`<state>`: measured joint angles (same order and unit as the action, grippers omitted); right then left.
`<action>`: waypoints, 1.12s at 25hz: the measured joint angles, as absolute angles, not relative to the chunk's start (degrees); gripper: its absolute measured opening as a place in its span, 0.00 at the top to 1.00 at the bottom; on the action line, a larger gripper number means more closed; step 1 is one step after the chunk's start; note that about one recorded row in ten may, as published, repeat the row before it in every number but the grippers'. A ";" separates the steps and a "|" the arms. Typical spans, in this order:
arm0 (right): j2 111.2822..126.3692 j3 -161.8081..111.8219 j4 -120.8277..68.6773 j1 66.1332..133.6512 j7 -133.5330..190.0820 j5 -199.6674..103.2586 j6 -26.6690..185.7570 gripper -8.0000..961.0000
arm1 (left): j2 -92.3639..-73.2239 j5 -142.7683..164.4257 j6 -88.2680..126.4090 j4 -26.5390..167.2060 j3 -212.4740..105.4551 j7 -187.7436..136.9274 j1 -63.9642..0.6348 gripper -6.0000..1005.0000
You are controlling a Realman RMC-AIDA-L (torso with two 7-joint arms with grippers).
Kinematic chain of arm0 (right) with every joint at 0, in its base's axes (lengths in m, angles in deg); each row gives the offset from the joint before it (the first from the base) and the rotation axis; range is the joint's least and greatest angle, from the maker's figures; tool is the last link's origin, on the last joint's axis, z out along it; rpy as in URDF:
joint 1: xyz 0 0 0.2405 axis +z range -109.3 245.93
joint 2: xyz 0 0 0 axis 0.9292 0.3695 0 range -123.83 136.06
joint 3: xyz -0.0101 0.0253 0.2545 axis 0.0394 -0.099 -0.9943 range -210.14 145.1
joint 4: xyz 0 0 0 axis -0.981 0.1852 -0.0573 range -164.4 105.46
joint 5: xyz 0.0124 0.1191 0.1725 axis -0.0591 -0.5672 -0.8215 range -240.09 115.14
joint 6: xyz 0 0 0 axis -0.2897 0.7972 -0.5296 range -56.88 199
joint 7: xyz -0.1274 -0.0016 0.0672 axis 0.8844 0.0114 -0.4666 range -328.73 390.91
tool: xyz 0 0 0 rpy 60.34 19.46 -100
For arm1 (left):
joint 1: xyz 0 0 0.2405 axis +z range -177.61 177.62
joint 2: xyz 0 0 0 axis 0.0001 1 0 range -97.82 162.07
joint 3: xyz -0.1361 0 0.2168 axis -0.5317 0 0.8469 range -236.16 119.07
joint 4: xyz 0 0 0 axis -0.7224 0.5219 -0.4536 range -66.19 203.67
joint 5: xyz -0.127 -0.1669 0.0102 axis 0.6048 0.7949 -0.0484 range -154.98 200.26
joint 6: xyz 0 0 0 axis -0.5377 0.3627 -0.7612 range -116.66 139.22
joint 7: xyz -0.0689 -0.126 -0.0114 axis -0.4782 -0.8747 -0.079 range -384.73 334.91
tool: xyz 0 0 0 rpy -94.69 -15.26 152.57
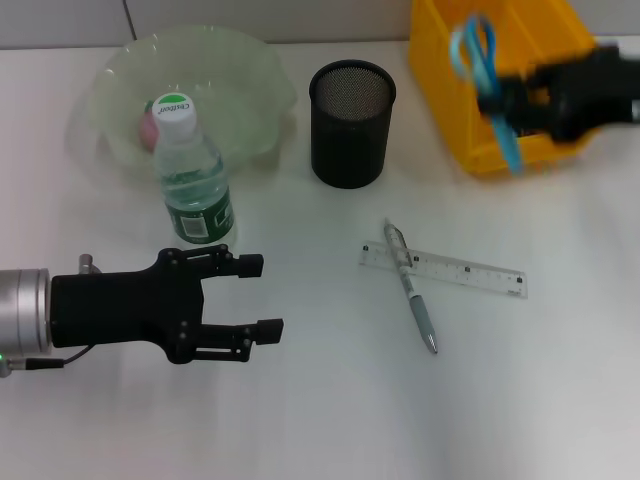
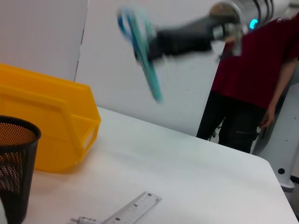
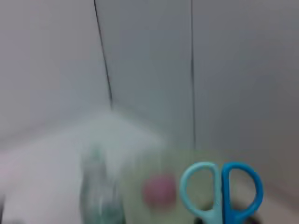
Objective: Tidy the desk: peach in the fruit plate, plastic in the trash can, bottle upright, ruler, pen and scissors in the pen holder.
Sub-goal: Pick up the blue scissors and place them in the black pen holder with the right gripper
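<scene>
Above the white desk (image 1: 320, 400), the right gripper (image 1: 510, 100) holds blue scissors (image 1: 490, 85) pinched in its jaws over the yellow bin (image 1: 450, 90).

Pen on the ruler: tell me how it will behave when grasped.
The pen looks round and slim, so it may roll once nudged. It lies across the ruler, so lifting it could drag that thin, light strip. Probably stiff.

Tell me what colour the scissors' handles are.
One scissors handle is light blue, the other darker blue; the right wrist view shows this best.
</scene>
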<state>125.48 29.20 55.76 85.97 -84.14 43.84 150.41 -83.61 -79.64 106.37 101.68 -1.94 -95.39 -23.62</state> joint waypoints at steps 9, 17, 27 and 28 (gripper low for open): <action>125.19 28.03 9.09 98.84 -45.22 8.95 142.57 0.73 | -83.90 -79.65 106.33 101.52 -2.27 -95.40 -23.58 0.16; 125.96 26.14 -14.60 111.24 -21.21 0.41 137.06 0.71 | -84.30 -79.67 106.55 101.52 -2.63 -95.40 -23.32 0.16; 126.00 26.36 -17.89 113.08 -17.82 -0.16 134.40 0.70 | -84.85 -79.67 106.55 101.78 -3.27 -95.29 -22.72 0.16; 126.00 26.37 -17.92 113.15 -17.83 -0.15 134.23 0.70 | -84.86 -79.67 106.55 101.77 -3.27 -95.29 -22.72 0.16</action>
